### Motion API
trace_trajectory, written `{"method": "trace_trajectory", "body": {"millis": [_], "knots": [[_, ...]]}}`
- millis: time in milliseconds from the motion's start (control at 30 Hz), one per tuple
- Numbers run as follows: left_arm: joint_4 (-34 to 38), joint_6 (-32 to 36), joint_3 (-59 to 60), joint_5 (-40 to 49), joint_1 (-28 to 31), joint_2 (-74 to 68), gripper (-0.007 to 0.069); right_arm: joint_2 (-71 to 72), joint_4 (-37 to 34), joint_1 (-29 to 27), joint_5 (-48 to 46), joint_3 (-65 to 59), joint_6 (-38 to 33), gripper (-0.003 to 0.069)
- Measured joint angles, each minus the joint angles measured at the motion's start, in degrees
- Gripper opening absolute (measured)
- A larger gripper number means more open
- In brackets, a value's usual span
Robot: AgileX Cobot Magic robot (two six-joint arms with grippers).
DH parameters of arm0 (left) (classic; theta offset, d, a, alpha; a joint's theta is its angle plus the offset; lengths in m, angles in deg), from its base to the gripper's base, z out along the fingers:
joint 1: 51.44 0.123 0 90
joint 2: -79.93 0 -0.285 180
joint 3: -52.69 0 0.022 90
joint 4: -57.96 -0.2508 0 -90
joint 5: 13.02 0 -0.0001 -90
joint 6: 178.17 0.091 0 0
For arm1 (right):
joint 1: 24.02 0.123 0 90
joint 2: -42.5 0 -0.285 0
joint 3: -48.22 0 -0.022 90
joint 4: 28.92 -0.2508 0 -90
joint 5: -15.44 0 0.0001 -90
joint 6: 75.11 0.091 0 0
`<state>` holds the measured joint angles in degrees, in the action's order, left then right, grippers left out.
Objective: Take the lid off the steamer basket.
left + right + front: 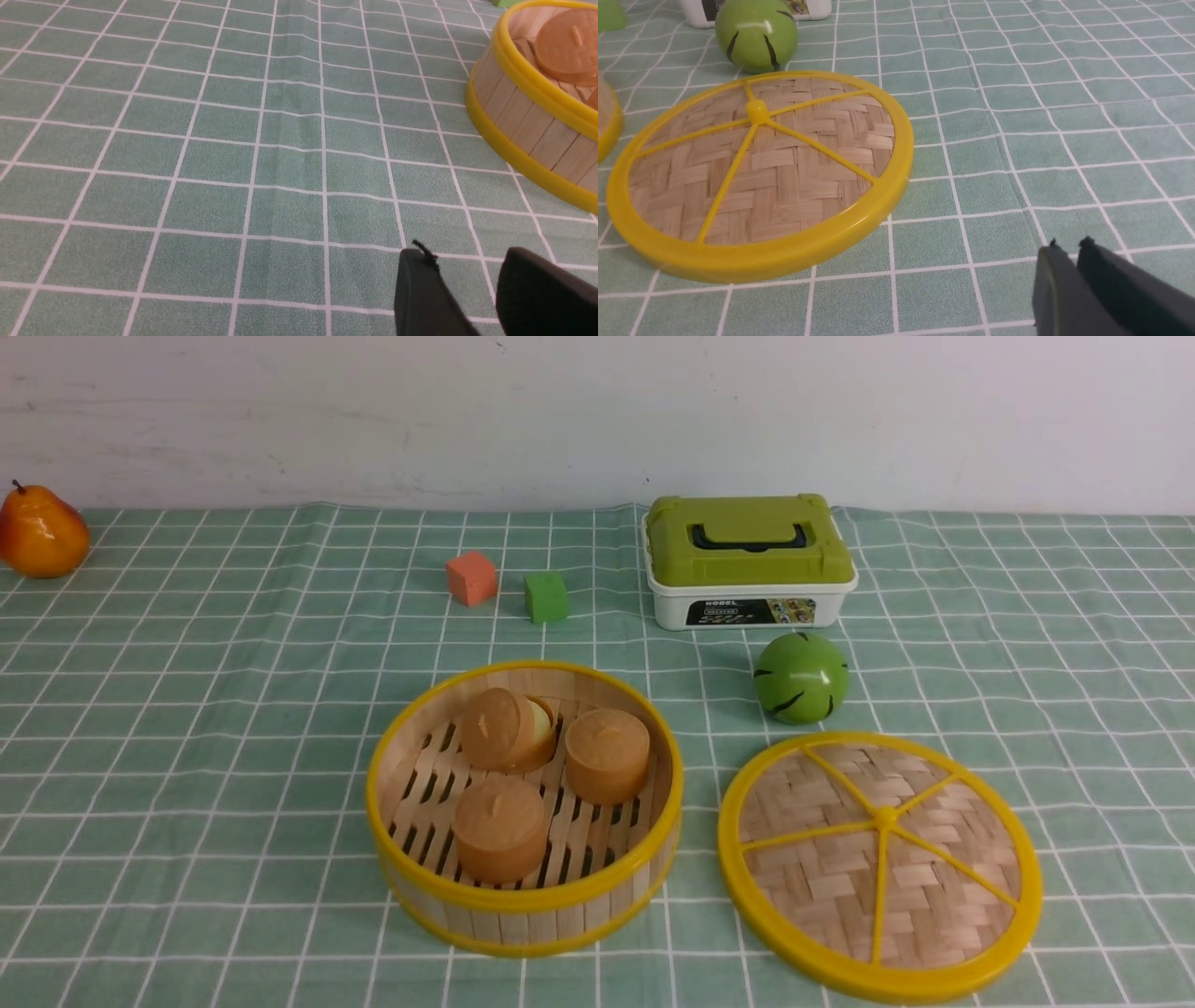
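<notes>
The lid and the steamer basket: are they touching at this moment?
Apart. The front view shows the lid lying flat on the tablecloth beside the steamer basket, with a strip of green cloth plainly visible between their yellow rims.

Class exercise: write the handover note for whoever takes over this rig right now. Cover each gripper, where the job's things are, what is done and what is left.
Left gripper: slightly open, empty, above bare cloth beside the round wooden-slat steamer basket.
Right gripper: shut, empty, near the round woven bamboo lid.
The basket stands uncovered with three brown buns inside.
The lid lies flat on the green checked tablecloth, to the basket's right, apart from it.
Done: lid is off.
Left: nothing that I can see.
</notes>
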<state>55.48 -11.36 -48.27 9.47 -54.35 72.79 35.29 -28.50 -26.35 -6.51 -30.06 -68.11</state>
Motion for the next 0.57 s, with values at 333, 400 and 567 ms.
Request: {"method": "trace_trajectory", "body": {"millis": [333,400,567], "knots": [[0.0,0.0,0.0,0.0,0.0,0.0,0.0239,0.0,0.0,0.0,0.0,0.0,0.0,0.0057],[0.0,0.0,0.0,0.0,0.0,0.0,0.0239,0.0,0.0,0.0,0.0,0.0,0.0,0.0059],[0.0,0.0,0.0,0.0,0.0,0.0,0.0239,0.0,0.0,0.0,0.0,0.0,0.0,0.0066]]}}
